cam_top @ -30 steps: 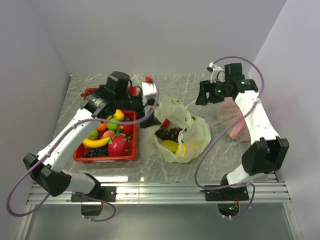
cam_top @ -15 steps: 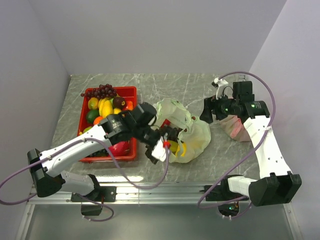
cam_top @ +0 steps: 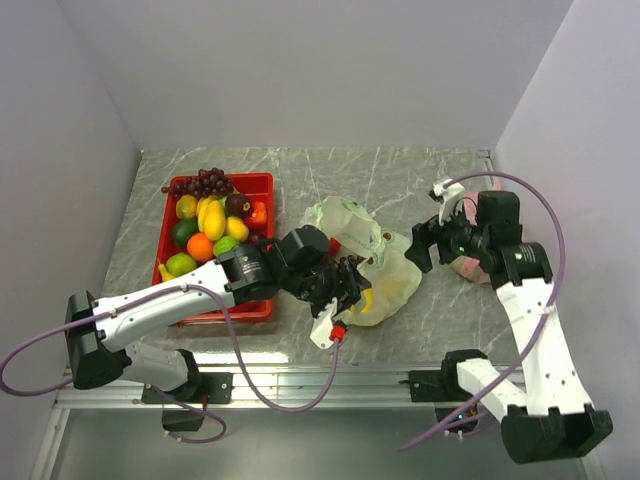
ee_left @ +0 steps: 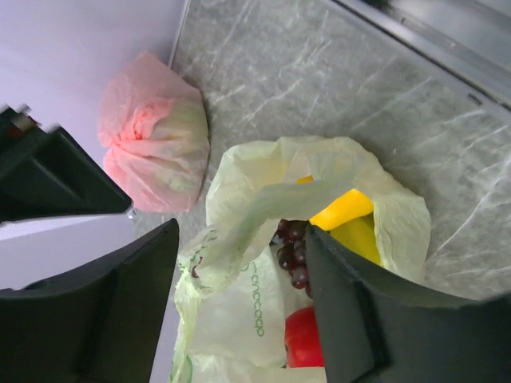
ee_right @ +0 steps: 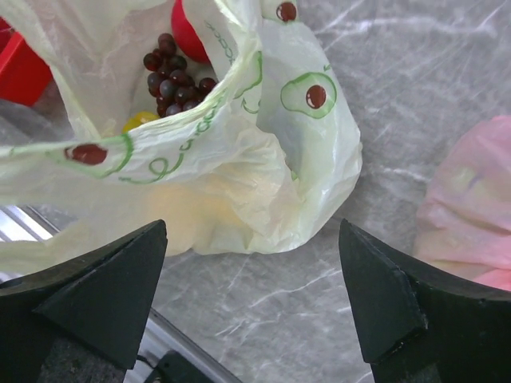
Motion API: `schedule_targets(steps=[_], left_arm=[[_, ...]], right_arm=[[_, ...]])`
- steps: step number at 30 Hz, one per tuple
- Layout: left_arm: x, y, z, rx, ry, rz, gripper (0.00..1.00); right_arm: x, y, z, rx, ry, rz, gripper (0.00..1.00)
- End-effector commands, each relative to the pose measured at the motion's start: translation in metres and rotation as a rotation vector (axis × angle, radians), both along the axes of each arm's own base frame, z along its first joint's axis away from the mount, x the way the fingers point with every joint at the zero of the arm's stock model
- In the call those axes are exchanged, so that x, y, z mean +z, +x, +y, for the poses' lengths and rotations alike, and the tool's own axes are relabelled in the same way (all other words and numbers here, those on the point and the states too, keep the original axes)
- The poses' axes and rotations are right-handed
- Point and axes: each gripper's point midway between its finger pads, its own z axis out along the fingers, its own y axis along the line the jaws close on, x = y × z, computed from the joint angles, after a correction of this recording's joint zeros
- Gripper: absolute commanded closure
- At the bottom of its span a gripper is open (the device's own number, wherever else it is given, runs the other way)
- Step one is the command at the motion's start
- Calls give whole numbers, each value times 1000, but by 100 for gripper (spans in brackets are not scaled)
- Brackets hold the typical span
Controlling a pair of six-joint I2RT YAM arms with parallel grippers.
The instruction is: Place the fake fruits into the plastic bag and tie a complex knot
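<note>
The pale-green plastic bag [cam_top: 392, 272] with avocado prints lies open on the marble table, right of the basket. In the left wrist view purple grapes [ee_left: 292, 249], a yellow mango [ee_left: 343, 214] and a red apple [ee_left: 305, 339] show inside it. My left gripper [cam_top: 336, 284] hangs over the bag's mouth, jaws apart, straddling a folded strip of the bag's rim [ee_left: 263, 209]. My right gripper [cam_top: 424, 246] is open just right of the bag [ee_right: 239, 175], with nothing between its fingers. More fake fruits [cam_top: 212, 218] fill the red basket [cam_top: 262, 181].
A tied pink bag [ee_left: 156, 144] sits right of the green one, near the right wall and partly behind my right arm [cam_top: 470, 268]. The metal rail [cam_top: 330, 378] runs along the table's near edge. Walls close in the left, back and right sides.
My left arm swung from the basket over to the bag's mouth, uncovering the basket fruits, and its jaws narrowed. My right arm drew back toward the near right and its jaws widened.
</note>
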Motion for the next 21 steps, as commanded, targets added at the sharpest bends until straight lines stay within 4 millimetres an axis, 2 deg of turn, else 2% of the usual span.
schedule_targets(steps=[1,6,8,10,11,15,17,20,21], left_arm=[[-5,8,-7,-31,-6,-98,36],[-14,22,-17,17,-7,-115,51],[-12,26,-21,33,-28,-113,56],[-6,28,-25,58,-43,-87,67],[-2,28,-26,62,-50,-70,77],[26,29,-26,82,-113,40,95],[39,32,-26,96,-150,78,99],[62,38,-29,121,-212,160,99],[64,44,-28,132,-217,175,99]], right_arm=[[12,2,2,60,-21,-124,5],[12,-7,12,146,-10,-184,4],[15,-11,14,174,-22,-229,2],[14,-14,18,210,-19,-252,2],[16,-18,22,237,-16,-272,1],[31,-29,39,348,2,-388,0],[42,-38,51,403,15,-446,0],[55,-46,69,475,48,-489,0],[61,-53,79,523,66,-504,0]])
